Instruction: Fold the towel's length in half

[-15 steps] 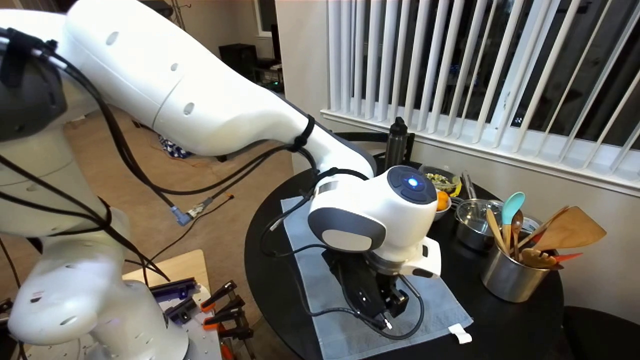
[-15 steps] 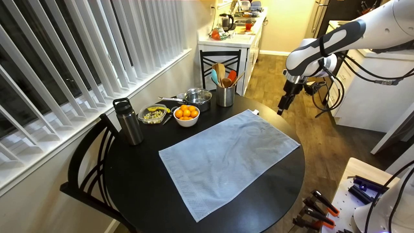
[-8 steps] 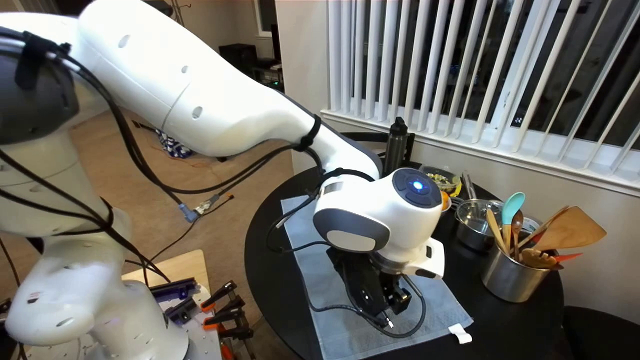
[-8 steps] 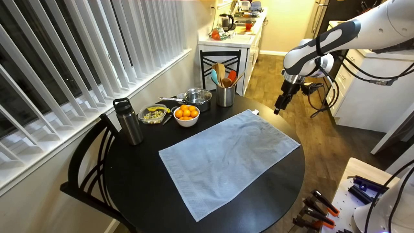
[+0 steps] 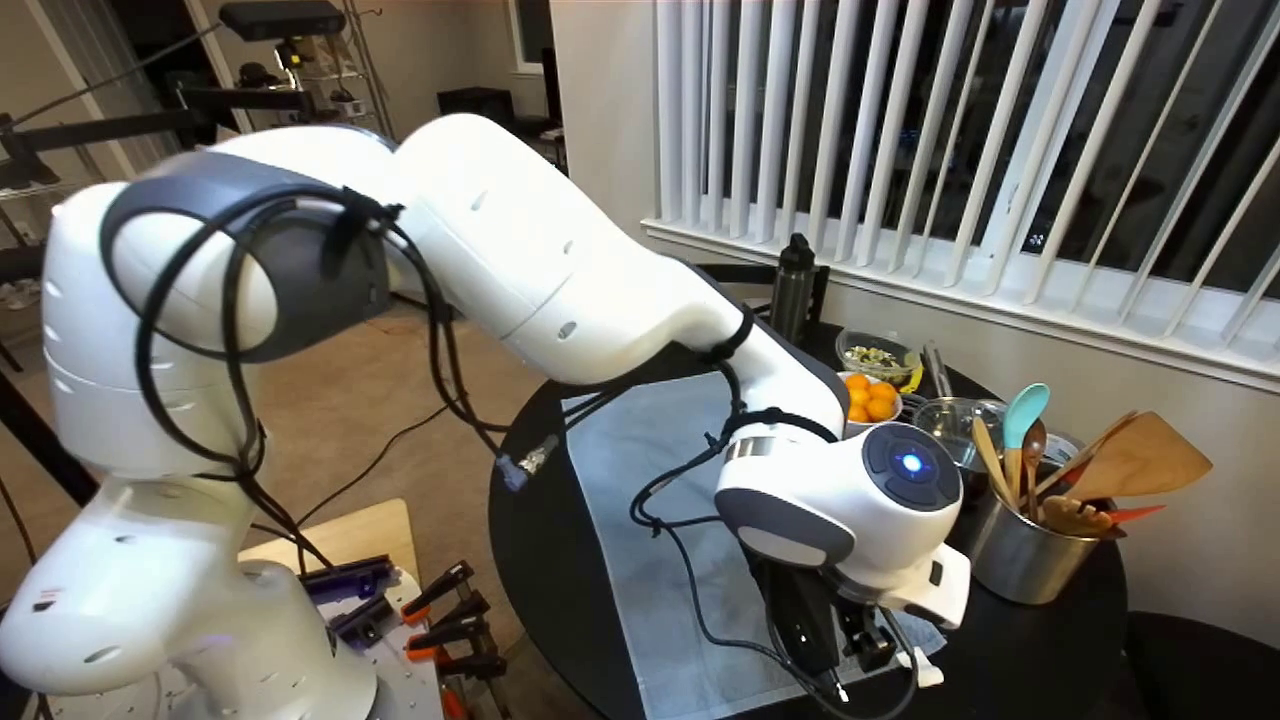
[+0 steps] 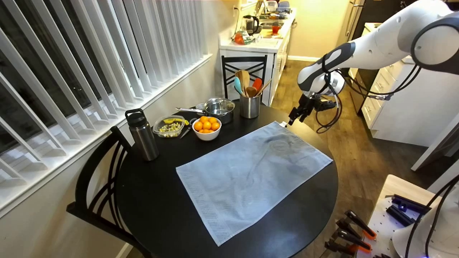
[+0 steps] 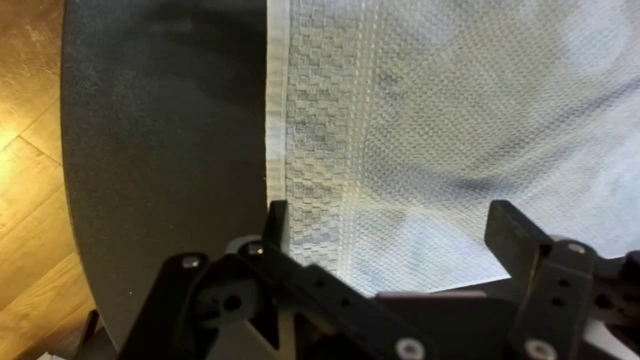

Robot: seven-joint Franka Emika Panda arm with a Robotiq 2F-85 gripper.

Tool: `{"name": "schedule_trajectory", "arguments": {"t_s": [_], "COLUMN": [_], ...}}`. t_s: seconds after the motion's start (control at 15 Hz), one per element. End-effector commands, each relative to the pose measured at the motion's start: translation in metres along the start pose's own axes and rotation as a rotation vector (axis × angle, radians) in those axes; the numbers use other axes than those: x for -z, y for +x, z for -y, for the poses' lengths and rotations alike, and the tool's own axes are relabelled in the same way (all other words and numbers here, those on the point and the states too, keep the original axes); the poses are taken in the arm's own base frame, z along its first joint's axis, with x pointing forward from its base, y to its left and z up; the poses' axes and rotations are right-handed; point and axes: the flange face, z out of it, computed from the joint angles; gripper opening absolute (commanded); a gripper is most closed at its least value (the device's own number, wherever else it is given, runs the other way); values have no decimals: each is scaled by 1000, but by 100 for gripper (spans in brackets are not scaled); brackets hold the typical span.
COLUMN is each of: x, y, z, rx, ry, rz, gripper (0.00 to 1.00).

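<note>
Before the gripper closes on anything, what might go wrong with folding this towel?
First, the towel lies flat on the round black table, so the open gripper could slide over it without picking up cloth. Second, the gripper is near the corner with the white tag; lifting just there might skew the fold. Third, the white bowl of oranges stands close beside one long edge and could get brushed.

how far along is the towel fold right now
Done: no fold yet; the towel lies spread flat on the table, with no edge turned over. In hand: the gripper is open near the corner with the white tag, holding nothing, perhaps lining up a grasp. Left: probably pinching that end, carrying it over to the opposite end and letting go.
</note>
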Motion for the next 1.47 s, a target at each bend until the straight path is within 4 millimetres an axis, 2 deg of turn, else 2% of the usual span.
{"name": "schedule_trajectory", "arguments": {"t_s": [0.0, 0.27, 0.73, 1.0, 1.4], "x": [-33, -60, -87, -98, -103], "y": [15, 23, 28, 22, 25], "z": [-8, -18, -40, -27, -6], "rx": [-45, -85, -140, -99, -36], "ry": [-50, -82, -90, -58, -78], "rz": [20, 43, 77, 96, 109], "gripper": [100, 100, 100, 100, 100]}}
